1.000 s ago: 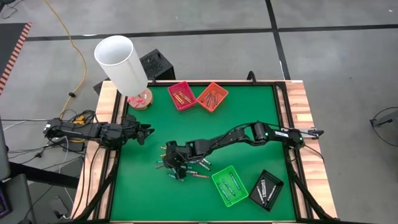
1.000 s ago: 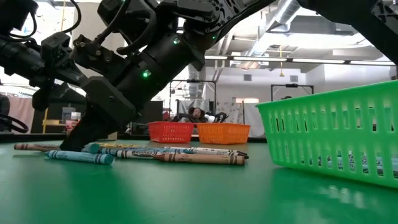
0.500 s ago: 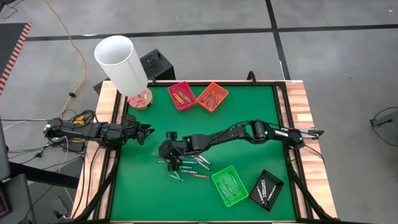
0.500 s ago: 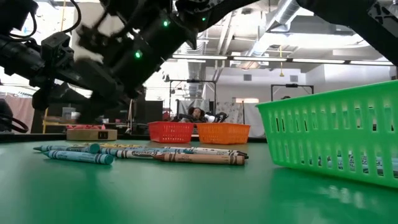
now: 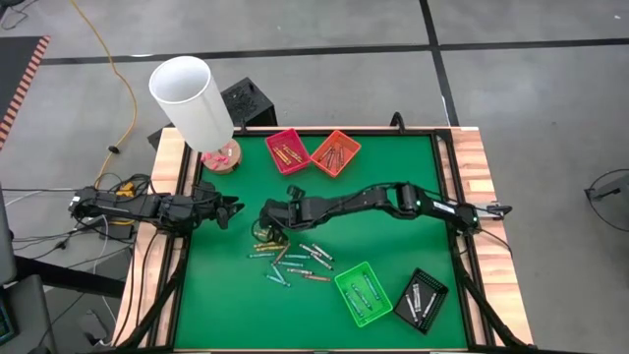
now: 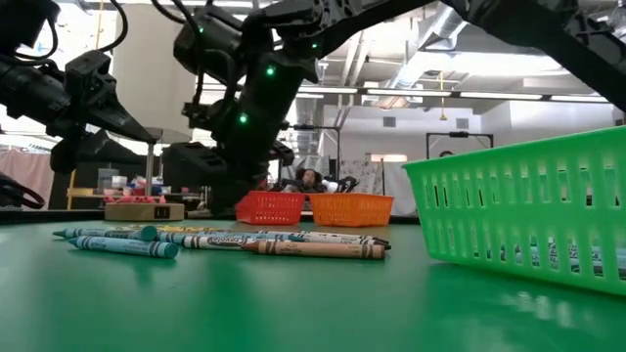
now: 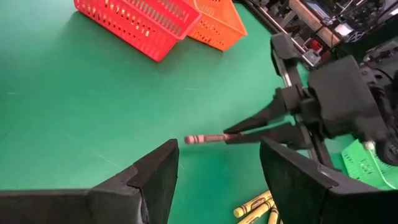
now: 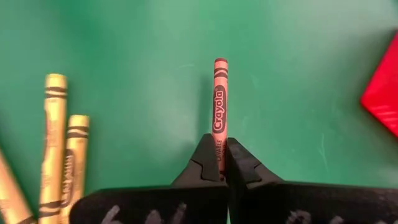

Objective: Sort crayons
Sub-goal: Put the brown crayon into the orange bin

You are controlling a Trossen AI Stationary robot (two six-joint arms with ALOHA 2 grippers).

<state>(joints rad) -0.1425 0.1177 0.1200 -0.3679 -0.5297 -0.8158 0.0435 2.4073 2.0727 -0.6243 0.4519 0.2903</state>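
The right gripper [image 8: 221, 163] is out over the middle of the green table [image 5: 393, 187], left of centre, and it has a red-brown crayon [image 8: 219, 102] pinched tight between its fingertips [image 8: 202, 165] — the jaws are closed down on one end of the stick, and the rest of it pokes straight out ahead of them. From the left wrist view you can see that same crayon held level, clear of the mat, its free end pointing away from the right gripper.

The rest of the crayons [image 5: 295, 261] lie scattered on the mat just below the gripper in the high view, a loose spread of yellow, teal and brownish sticks. Down at table height they line up across the front [image 6: 225, 240], a teal one nearest, a brown one to the right.

A green tray [image 5: 364, 294] sits near the scatter toward the front edge, with a black tray [image 5: 421, 299] beside it. At the far edge a red tray [image 5: 288, 151] and an orange tray [image 5: 335, 152] sit side by side, each with crayons inside.

The left gripper [image 5: 232, 210] waits at the table's left edge, well apart from the pile — its two fingers [image 7: 155, 180] are spread wide with nothing between them.

A white cylinder [image 5: 192, 100] stands at the far left corner.
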